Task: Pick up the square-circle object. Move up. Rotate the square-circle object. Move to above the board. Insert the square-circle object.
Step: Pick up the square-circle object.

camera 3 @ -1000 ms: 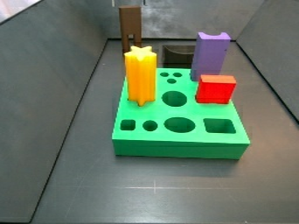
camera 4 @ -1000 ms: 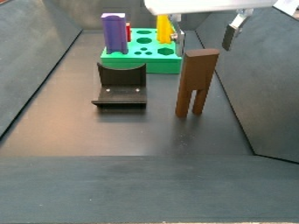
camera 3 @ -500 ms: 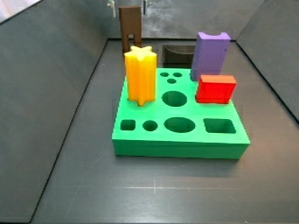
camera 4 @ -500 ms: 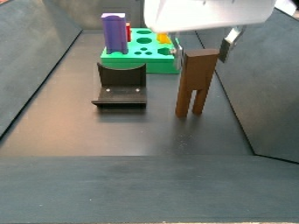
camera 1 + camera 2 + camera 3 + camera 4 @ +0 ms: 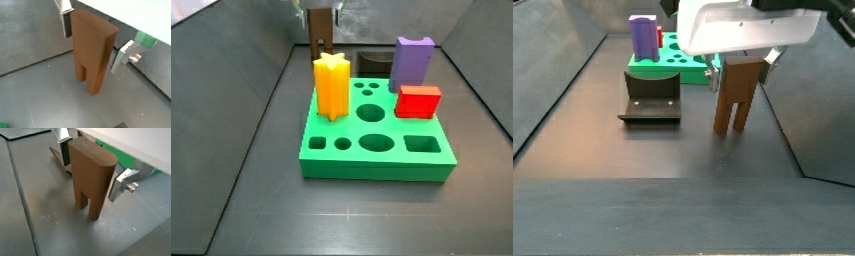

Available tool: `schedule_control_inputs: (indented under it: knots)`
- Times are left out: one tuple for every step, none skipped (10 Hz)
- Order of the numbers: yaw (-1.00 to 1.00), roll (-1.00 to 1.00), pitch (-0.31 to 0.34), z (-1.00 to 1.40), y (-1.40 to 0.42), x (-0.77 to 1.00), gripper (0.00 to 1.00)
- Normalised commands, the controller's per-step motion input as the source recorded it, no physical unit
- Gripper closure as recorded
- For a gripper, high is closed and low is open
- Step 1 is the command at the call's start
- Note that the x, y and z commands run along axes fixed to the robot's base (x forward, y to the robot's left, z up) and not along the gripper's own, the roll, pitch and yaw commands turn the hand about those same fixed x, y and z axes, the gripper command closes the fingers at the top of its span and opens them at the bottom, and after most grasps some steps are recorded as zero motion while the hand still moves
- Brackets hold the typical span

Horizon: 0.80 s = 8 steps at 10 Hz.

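The gripper [image 5: 92, 37] sits around the upper part of the square-circle object [image 5: 92, 55], with one silver finger [image 5: 67, 22] on each narrow side of the brown block. In both wrist views the jaws stand wide: a clear gap shows between the finger [image 5: 120, 184] and the block's face, and the pads do not press on it. The block [image 5: 92, 180] stands upright on the dark floor [image 5: 47, 223], its two legs pointing down and its flat end up between the fingers.

In a side view the gripper [image 5: 740, 58] hangs at about 1 o'clock from the centre of the picture, its white body just above the top of the block [image 5: 735, 98], whose legs rest on the floor. The fixture [image 5: 648, 98] stands at 9 o'clock of the block, apart from it. The board [image 5: 673, 62] lies at about 11 o'clock of the block, beyond the fixture, with a purple block [image 5: 643, 35] standing on it.

In a side view the board [image 5: 378, 150] fills the middle, carrying a yellow peg [image 5: 331, 86], the purple block [image 5: 412, 62] and a red cube [image 5: 418, 101]. The brown block [image 5: 318, 35] rises at 12 o'clock behind the yellow peg, off the board.
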Motion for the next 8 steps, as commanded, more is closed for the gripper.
schedule_control_inputs:
  knots:
    - [-0.08,0.00,0.000,-0.01,0.01,0.05,0.00]
    - [0.00,0.00,0.000,0.00,0.00,0.00,0.00]
    - [0.00,0.00,0.000,0.00,0.00,0.00,1.00]
    - [0.00,0.00,0.000,0.00,0.00,0.00,1.00]
    - [0.00,0.00,0.000,0.00,0.00,0.00,1.00]
    - [0.00,0.00,0.000,0.00,0.00,0.00,1.00]
    - [0.00,0.00,0.000,0.00,0.00,0.00,1.00]
    - [0.00,0.00,0.000,0.00,0.00,0.00,1.00]
